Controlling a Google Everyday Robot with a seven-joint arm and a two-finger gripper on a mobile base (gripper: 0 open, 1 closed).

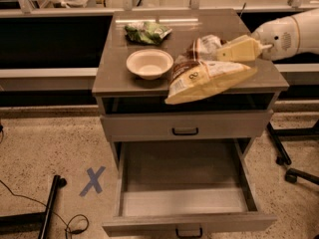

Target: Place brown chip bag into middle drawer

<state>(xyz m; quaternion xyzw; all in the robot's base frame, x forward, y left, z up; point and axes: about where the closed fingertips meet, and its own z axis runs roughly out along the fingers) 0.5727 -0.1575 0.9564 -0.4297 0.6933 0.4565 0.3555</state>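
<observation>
Gripper (238, 49) is hanging over the right side of the cabinet top (114, 78), with the arm (286, 34) reaching in from the right. Its fingers are pinching the brown bag (204, 76), which is drooping down and left of the gripper, its yellow end sticking out past the cabinet's front edge. Bowl (149, 63) is sitting left of the gripper, just beside the brown bag. Green bag (147, 32) is lying farther left and behind. Closed drawer (144, 126) is sitting below the gripper, and the open drawer (184, 203) is sticking out lower still. Blue X (93, 180) is showing on the floor, far down-left.
</observation>
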